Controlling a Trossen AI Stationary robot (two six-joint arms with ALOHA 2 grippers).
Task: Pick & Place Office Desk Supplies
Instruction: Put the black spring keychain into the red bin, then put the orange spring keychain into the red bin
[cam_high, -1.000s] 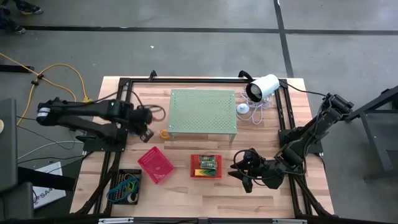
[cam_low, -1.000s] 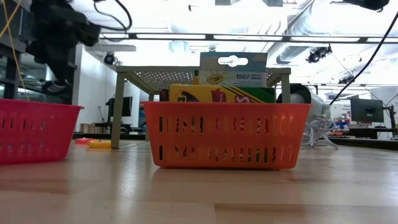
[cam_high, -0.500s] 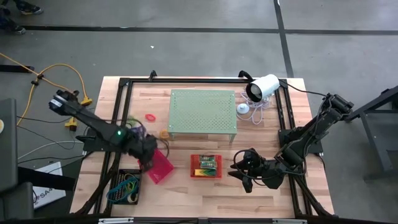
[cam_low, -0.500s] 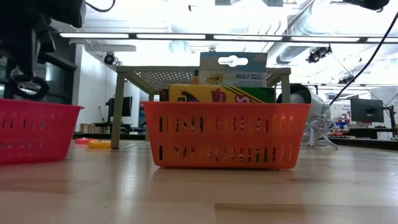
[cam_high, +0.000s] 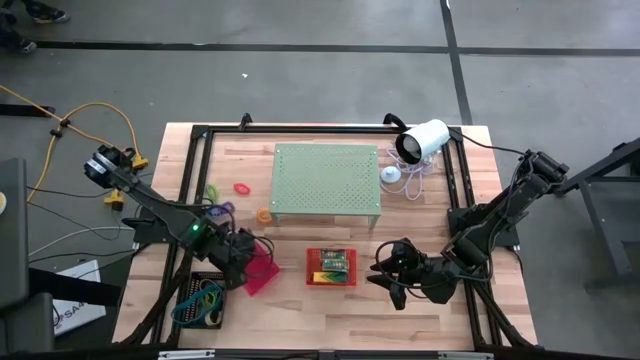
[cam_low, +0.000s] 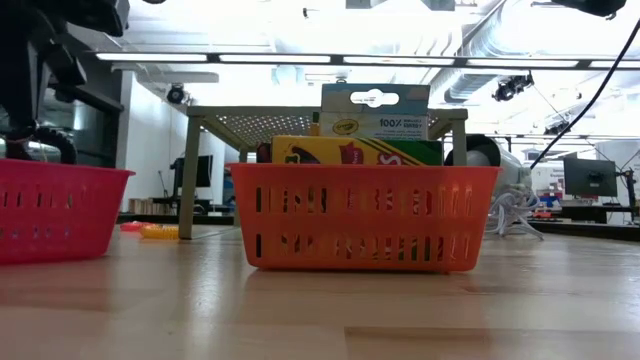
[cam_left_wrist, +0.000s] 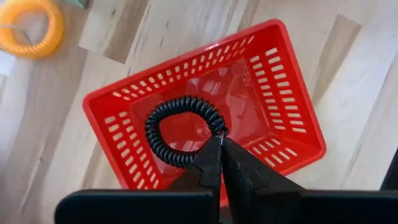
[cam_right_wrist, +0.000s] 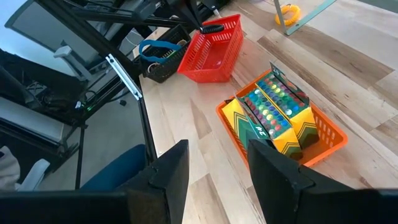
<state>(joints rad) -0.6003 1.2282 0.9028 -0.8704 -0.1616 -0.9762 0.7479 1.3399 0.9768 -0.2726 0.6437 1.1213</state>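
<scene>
High view: left end effector (cam_high: 243, 268) hangs over the pink tray (cam_high: 257, 268), near-left on the tabletop (cam_high: 420, 320).

Left wrist view: fingers pinched shut on a black coil ring (cam_left_wrist: 184, 130), dangling above the tray. Judged light, springy; grip the coil strand.

Right wrist view: right end effector (cam_right_wrist: 217, 163) part-open, empty.

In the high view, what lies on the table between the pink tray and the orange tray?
Nothing: the high view shows only bare wood of the table between the pink tray and the orange tray.

Three baskets: one pink (cam_high: 262, 272), one orange (cam_high: 331, 266), one black (cam_high: 203, 300). Four loose coil rings at ten o'clock: pink (cam_high: 241, 187), orange (cam_high: 264, 215), purple (cam_high: 222, 209), green. One black coil ring (cam_left_wrist: 184, 130).
</scene>
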